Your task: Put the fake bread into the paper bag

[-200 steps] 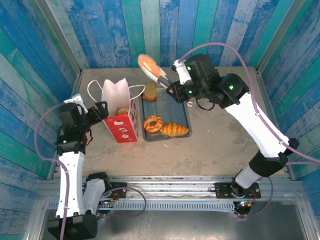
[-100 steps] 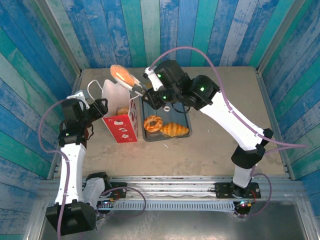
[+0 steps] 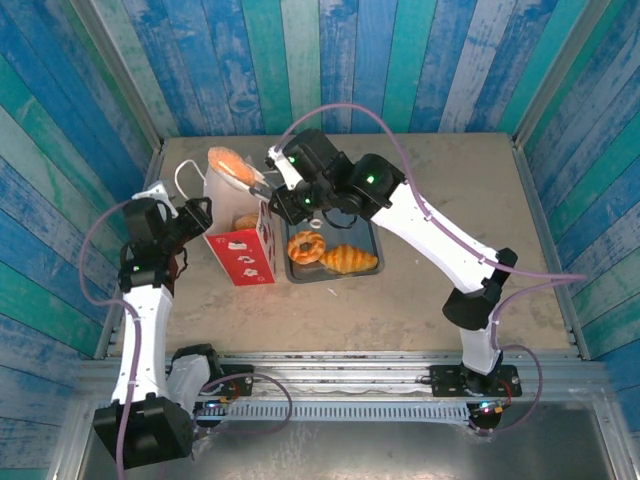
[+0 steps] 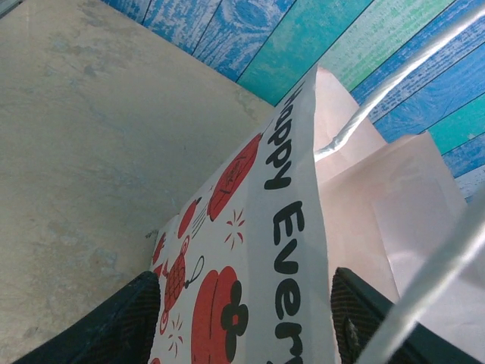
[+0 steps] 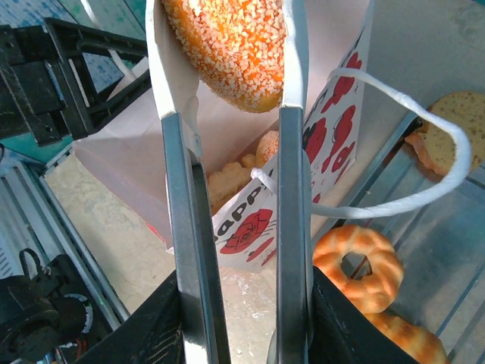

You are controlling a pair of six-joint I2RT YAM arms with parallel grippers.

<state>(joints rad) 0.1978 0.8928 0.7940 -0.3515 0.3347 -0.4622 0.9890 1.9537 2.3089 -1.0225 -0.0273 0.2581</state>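
Over the paper bag (image 3: 240,255), the right gripper (image 5: 227,23) has arrived clamping one seeded bun (image 5: 231,53); three pastries (image 3: 305,246) lie on one tray (image 3: 364,236); left gripper (image 4: 242,311) straddles the bag's wall, grip unclear

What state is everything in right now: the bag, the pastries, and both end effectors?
Paper bag: upright, open, pastries inside.
Sugared bun: pinched, above the bag's mouth.
Ring donut: lying on the tray.
Croissant: lying on the tray.
Brown slice: lying on the tray.
Right end effector: shut on the bun.
Left end effector: astride the bag's wall, grip unclear.
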